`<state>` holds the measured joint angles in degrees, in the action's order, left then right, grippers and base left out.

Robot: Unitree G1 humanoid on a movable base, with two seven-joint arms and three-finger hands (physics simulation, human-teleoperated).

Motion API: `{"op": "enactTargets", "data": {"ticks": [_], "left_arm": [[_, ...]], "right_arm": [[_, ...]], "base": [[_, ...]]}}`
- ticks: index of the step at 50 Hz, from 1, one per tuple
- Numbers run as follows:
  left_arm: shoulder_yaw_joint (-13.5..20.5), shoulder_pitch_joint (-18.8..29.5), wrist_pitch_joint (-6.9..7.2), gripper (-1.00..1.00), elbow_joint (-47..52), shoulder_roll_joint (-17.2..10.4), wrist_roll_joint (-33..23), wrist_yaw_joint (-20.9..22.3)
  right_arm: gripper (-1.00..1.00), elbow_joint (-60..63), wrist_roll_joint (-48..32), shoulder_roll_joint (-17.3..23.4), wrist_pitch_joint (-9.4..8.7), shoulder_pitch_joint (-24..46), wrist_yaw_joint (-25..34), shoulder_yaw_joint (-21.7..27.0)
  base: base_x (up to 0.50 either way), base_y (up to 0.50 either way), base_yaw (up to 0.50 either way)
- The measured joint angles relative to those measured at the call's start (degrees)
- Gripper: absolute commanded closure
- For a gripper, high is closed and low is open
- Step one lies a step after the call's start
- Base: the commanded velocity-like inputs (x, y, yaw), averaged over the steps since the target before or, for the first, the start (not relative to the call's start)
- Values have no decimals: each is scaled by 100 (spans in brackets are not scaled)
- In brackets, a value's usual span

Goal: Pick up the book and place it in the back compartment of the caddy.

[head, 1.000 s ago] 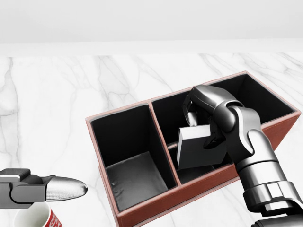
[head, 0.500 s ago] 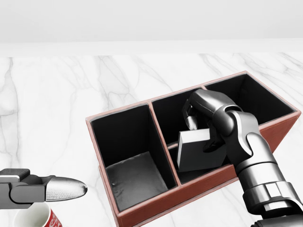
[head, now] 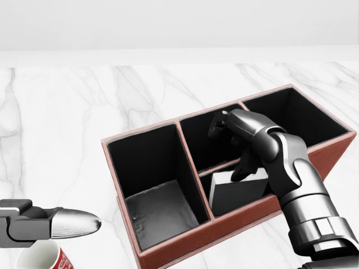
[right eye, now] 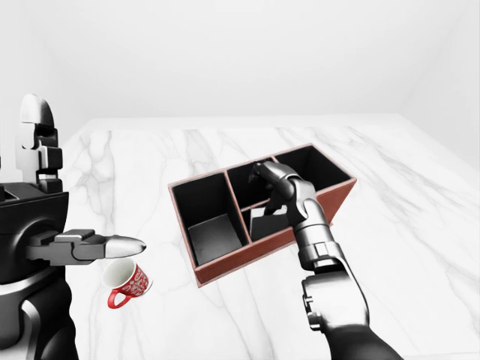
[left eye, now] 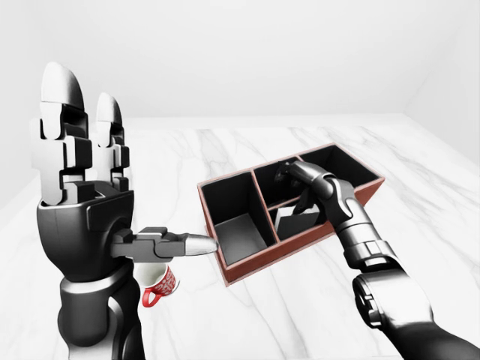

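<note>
The grey book (head: 238, 190) stands on edge inside the red-brown caddy (head: 168, 249), in the small lower cell of its middle section in the head view. My right hand (head: 229, 151) is open just above it. Its fingers (head: 220, 124) reach over the upper middle cell and its thumb (head: 242, 171) hangs by the book's top edge. My left hand (left eye: 112, 172) is open and empty at the left of the left-eye view, fingers upright and thumb pointing at the caddy.
A red and white mug (right eye: 126, 280) lies on the white marble table (head: 67, 123) below my left thumb, left of the caddy. The caddy's large left cell (head: 160, 210) and right cell (head: 297, 115) hold nothing.
My right hand has lowered the book down into the lower middle cell and let go of it. The fingers have opened and lifted off. The left hand has barely moved.
</note>
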<state>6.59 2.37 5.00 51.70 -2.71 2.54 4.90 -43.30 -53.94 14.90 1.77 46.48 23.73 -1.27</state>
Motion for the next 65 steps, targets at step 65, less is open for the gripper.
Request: {"op": "enactTargets", "data": {"ticks": [65], "left_arm": [[-3,6,0,-100,116,2,45,-22]], "right_arm": [[-100,5510,196,-426,-677,-2178,957,478]], "base": [[0,0,0]]}}
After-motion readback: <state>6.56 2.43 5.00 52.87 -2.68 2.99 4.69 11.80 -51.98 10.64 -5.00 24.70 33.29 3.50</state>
